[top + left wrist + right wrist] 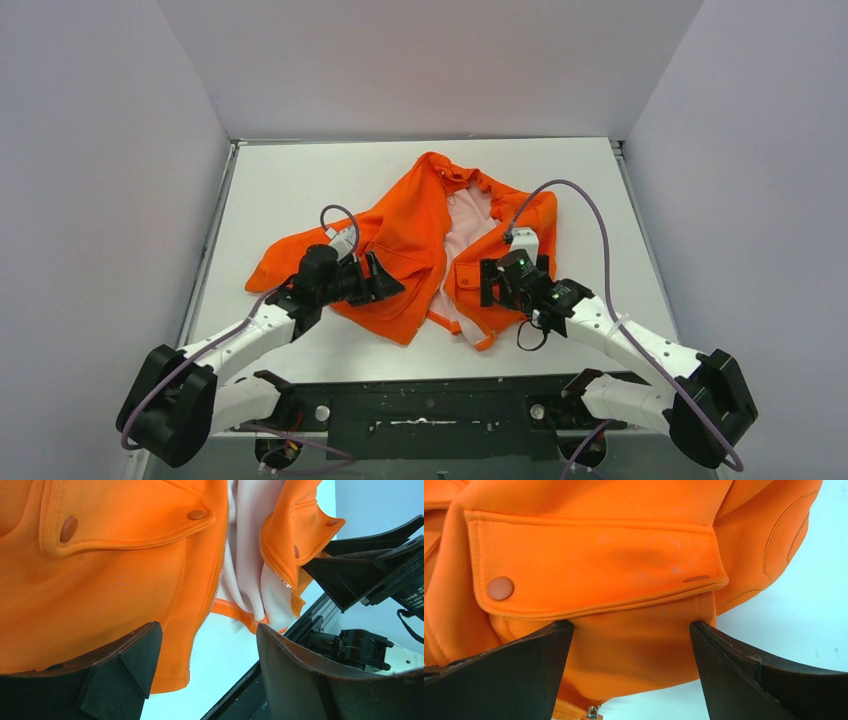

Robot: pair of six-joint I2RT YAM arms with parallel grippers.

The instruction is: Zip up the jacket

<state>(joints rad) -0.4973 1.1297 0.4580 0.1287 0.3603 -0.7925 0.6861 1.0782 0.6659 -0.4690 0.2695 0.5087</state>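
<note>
The orange jacket (pixel 410 235) lies open on the white table, its pale pink lining (pixel 465 235) showing down the middle. My left gripper (pixel 385 278) is open over the left front panel (pixel 100 580), near the panel's zipper teeth (pixel 207 615) and its bottom end (pixel 189 672). My right gripper (pixel 487 283) is open over the right front panel, just below its flap pocket (pixel 594 565). The zipper slider (pixel 593 712) shows at the right panel's lower edge, between and below my right fingers. Neither gripper holds anything.
The white table (pixel 290 190) has grey walls on three sides. A black rail (pixel 430 400) runs along the near edge. My right gripper's black body (pixel 370 570) stands close to the left one in the left wrist view.
</note>
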